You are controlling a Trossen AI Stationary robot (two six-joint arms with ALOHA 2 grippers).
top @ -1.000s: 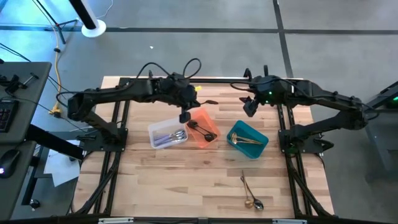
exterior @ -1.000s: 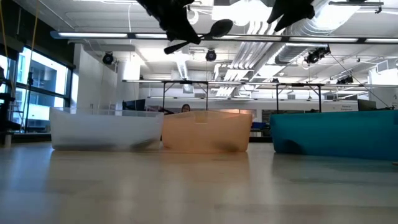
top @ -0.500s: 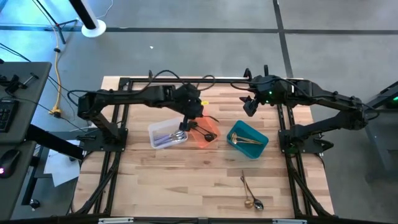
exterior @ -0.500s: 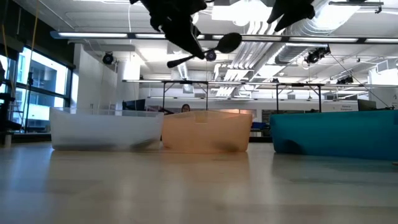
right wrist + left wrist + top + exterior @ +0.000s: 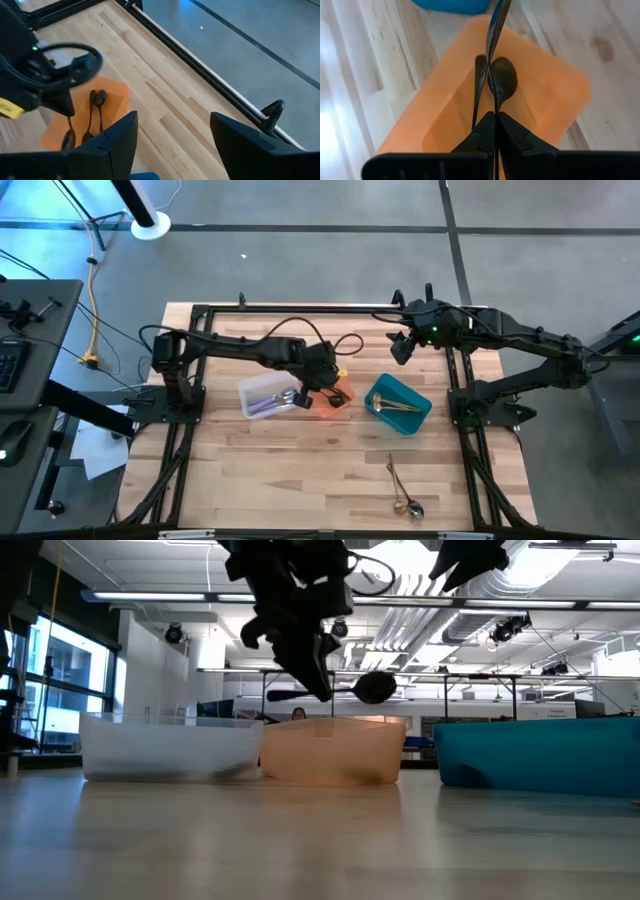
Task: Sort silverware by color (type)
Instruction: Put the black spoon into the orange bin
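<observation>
My left gripper (image 5: 324,386) hangs over the orange bin (image 5: 344,394), shut on a black spoon (image 5: 375,687). Two more black pieces (image 5: 503,80) lie on the bin's floor. Silver pieces (image 5: 283,398) lie in the clear bin (image 5: 262,390), and gold pieces (image 5: 395,406) lie in the teal bin (image 5: 412,412). A gold spoon and a silver spoon (image 5: 400,488) lie flat on the table near its front edge. My right gripper (image 5: 403,348) waits open and empty above the far right of the table. My left gripper pinches the black spoon's handle (image 5: 495,107) between its two shut fingers, about midway along the spoon. The fingers come from above, pointing down. The spoon lies about level just above the orange bin's rim (image 5: 330,722), bowl (image 5: 375,687) toward the teal bin, free handle end (image 5: 275,695) toward the clear bin.
The three bins stand side by side across the middle of the table, clear, orange and teal from left to right. Bare wood lies in front of them, out to the two loose spoons. Black frame rails run along the table's far edge and sides.
My left gripper has gone down and toward the table's near right with the black spoon, from behind the bins to over the orange bin. The spoon has stayed about level and now hangs just above the bin's rim.
</observation>
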